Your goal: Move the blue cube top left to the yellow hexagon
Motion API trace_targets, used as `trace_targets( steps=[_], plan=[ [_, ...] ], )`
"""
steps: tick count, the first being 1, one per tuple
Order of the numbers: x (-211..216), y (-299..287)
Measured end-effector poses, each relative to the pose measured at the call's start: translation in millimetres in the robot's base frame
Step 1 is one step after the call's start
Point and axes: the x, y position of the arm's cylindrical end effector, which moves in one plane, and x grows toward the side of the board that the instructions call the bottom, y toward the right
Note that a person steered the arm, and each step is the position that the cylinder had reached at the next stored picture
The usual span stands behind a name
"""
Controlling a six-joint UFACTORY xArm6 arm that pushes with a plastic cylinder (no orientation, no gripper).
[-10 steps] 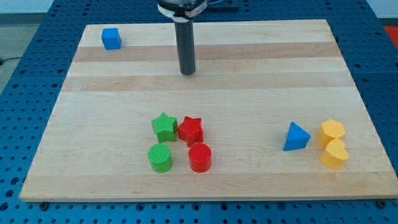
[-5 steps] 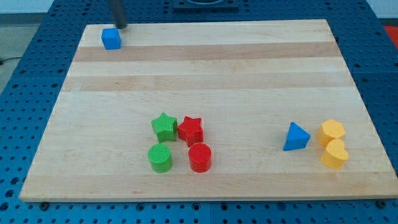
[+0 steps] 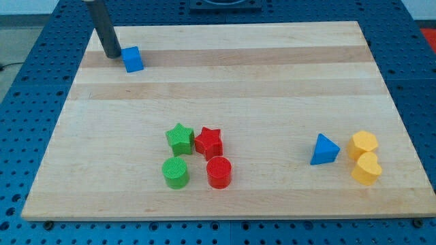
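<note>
camera view: my tip (image 3: 112,56) rests on the tabletop (image 3: 225,82) near the view's top left, just left of the blue cube (image 3: 133,59). the tool is a plain rod with nothing to open or close. the yellow hexagon (image 3: 364,143) sits far off at the view's lower right.

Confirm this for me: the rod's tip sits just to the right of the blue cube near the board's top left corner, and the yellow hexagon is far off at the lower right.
Not quite. The camera view shows my tip just to the view's left of the blue cube, not its right. The rest holds: the cube is near the board's top left corner, and the yellow hexagon sits far off at the lower right.
</note>
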Motion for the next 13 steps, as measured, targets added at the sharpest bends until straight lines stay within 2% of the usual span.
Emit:
trace_targets(
  steps=[1,2,3,4,5,6,7,9,13],
  plan=[
    [10.3,61.4],
    [32.3,83.0],
    [80.6,95.8],
    [87.7,151.5],
    [79.3,169.7],
    [93.8,200.8],
    [119.2,252.4],
    [168.7,313.0],
    [143.0,400.0]
  ],
)
